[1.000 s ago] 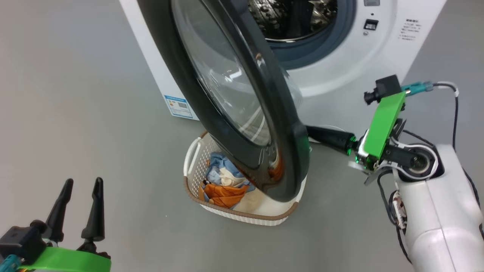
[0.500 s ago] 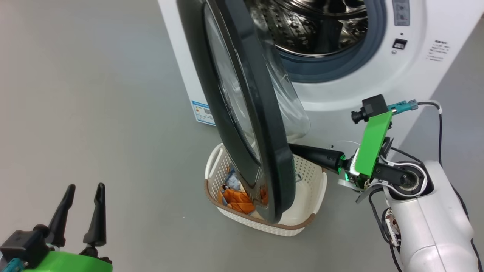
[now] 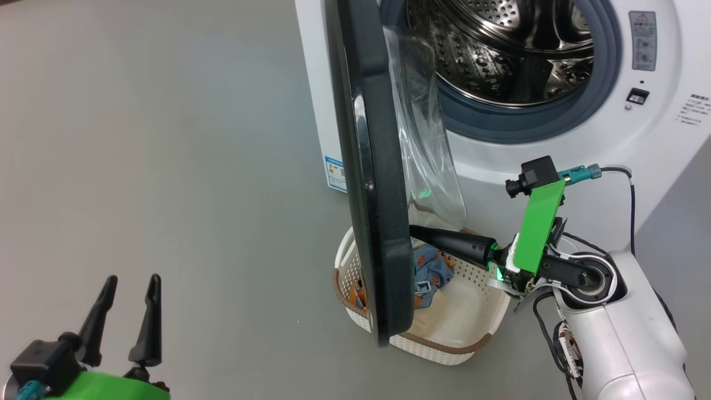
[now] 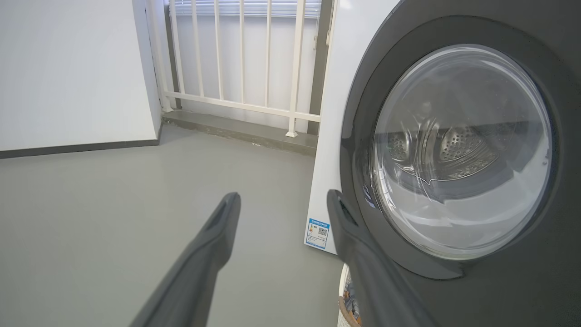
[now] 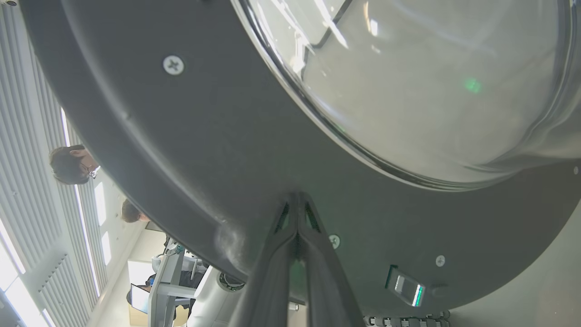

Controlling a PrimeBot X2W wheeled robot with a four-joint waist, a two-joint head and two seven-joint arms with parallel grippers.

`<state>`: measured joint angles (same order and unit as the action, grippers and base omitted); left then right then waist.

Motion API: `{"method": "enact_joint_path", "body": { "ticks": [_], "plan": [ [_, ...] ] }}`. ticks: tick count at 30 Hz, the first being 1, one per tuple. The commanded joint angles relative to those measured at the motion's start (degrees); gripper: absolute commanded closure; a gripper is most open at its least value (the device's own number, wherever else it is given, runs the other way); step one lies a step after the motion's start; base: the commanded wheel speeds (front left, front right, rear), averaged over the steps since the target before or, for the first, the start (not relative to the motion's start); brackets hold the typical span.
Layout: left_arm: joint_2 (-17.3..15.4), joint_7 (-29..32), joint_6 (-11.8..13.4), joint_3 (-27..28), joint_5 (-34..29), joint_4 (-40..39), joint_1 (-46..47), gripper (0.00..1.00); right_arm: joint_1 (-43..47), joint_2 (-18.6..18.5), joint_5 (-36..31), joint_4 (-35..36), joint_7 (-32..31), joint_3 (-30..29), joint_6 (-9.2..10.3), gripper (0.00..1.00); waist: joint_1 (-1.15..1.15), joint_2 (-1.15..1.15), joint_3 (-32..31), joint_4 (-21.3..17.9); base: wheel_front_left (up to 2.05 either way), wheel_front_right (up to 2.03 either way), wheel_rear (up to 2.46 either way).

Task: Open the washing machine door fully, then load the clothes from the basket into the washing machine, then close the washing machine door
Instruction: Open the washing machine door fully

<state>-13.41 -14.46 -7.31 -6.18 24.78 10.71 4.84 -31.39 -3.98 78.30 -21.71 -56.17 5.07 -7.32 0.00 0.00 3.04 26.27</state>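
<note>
Nearest, left hand (image 3: pixel 133 280) — fingers spread apart, holding nothing, low at the robot's left over bare floor (image 3: pixel 166 139), well apart from the work.

Next, right hand (image 3: pixel 422 232) — fingers pressed together, gripping nothing. The tips meet the inner face of the washing machine door (image 3: pixel 377 194) on its dark lower rim, just under the clear glass bowl; the right wrist view shows them (image 5: pixel 297 200) against that rim.

Washing machine door: swung out, seen almost edge-on from the head, standing roughly square to the washing machine (image 3: pixel 500 161). Judged partly open — step one under way, not finished.

Basket (image 3: pixel 444 350): on the floor just before the machine, below the door's lower edge, which hides part of it.

Clothes (image 3: pixel 430 266): blue-and-orange pieces lying inside the basket. None lifted; loading not begun.

Farthest, drum (image 3: pixel 500 55): steel, perforated, ringed by the grey gasket (image 3: pixel 516 119). No garment visible in the part that shows.

Outstanding, as judged: finish the door swing, move the clothes across, shut the door.
</note>
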Motion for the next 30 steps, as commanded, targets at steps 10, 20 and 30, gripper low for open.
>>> {"method": "enact_joint_path", "body": {
  "ticks": [10, 20, 30],
  "plan": [
    [-1.1, -0.5, -0.2, 1.8, -0.3, -0.7, 0.8, 0.00, -0.9, 1.1, 1.3, 0.5, 1.6, 3.0, -0.17, 1.00, 0.00, 0.00, -0.3, 2.6, 0.00, 0.00, 0.00],
    [-1.3, -0.5, -0.2, 2.0, -0.5, -0.7, 0.7, 0.00, -0.9, 1.1, 1.9, 0.3, 2.2, 3.8, -0.17, 1.00, 0.00, 0.00, -0.5, 2.0, 0.00, 0.00, 0.00],
    [-1.2, -0.5, -0.2, 1.7, -0.7, -0.6, 0.5, 0.00, -0.6, 0.9, 2.2, 0.3, 2.6, 4.2, -0.17, 1.00, 0.00, 0.00, -0.9, 0.8, 0.00, 0.00, 0.00]
  ]
}}
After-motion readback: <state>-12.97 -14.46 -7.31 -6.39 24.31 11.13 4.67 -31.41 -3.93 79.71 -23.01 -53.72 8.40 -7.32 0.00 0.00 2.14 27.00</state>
